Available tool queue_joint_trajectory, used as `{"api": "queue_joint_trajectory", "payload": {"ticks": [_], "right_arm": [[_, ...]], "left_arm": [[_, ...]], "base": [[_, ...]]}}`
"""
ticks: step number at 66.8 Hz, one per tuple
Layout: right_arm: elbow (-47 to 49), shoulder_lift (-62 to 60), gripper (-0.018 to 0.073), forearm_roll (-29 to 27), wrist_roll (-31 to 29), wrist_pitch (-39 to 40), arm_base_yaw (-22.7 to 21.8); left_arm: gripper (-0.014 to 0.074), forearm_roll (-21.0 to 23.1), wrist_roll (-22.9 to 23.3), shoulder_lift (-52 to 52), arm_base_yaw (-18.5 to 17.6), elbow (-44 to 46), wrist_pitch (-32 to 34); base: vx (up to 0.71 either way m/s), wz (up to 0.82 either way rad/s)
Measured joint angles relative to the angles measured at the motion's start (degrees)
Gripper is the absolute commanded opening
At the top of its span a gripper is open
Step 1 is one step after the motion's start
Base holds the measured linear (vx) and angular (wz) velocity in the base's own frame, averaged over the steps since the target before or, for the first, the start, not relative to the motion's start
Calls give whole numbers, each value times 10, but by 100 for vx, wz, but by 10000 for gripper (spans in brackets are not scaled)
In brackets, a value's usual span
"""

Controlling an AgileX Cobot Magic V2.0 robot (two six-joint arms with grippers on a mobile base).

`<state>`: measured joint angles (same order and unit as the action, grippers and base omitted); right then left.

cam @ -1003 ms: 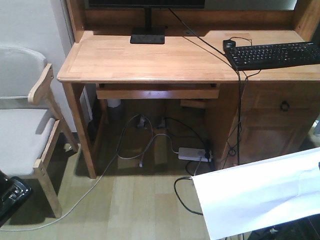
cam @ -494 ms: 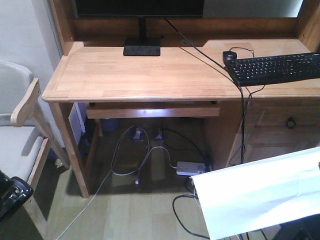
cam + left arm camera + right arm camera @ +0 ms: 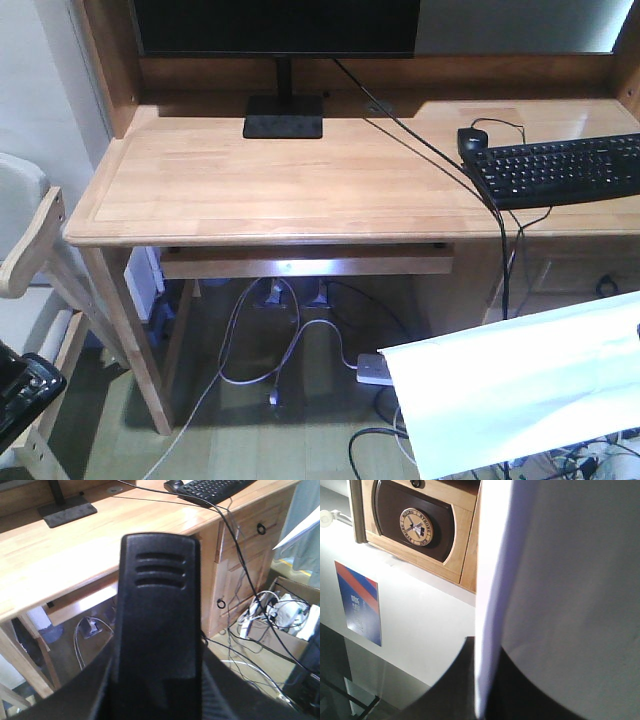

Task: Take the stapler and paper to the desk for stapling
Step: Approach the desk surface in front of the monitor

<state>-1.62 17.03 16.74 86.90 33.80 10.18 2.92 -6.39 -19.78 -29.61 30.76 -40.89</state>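
Facing the desk (image 3: pixel 250 180), well ahead of both grippers: pale jointed planks, smooth and faintly glossy, with a rounded front edge. Pinching the paper (image 3: pixel 510 390) by one edge in the right gripper (image 3: pixel 485 700), pressed together on it: a plain white flat rectangle, hanging in the air short of the desk. Passing over a black keyboard (image 3: pixel 560 170) lying far beyond that gripper. Clamping the stapler (image 3: pixel 160 605) in the left gripper (image 3: pixel 160 705), closed around its lower end: matte black plastic with a rounded tip and three moulded grooves. Noting a small rounded black mouse (image 3: pixel 473 140) touching the keyboard's corner. Now seeing the desk larger and lower than half a second ago, more of the monitor (image 3: pixel 275 25), less of the chair (image 3: pixel 30 250), and the paper keeping its corner.
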Motion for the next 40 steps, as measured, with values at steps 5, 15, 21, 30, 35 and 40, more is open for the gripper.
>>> {"api": "queue_joint_trajectory", "payload": {"ticks": [5, 15, 21, 30, 35, 40], "right_arm": [[0, 0, -5, 0, 0, 0, 0], [0, 0, -5, 0, 0, 0, 0], [0, 0, -5, 0, 0, 0, 0], [0, 0, -5, 0, 0, 0, 0], [0, 0, -5, 0, 0, 0, 0], [0, 0, -5, 0, 0, 0, 0]], "left_arm": [[-7, 0, 0, 0, 0, 0, 0], [-7, 0, 0, 0, 0, 0, 0], [-7, 0, 0, 0, 0, 0, 0], [-7, 0, 0, 0, 0, 0, 0], [-7, 0, 0, 0, 0, 0, 0], [-7, 0, 0, 0, 0, 0, 0]], "base": [[19, 0], [17, -1], [16, -1], [14, -2], [13, -2], [12, -2]]}}
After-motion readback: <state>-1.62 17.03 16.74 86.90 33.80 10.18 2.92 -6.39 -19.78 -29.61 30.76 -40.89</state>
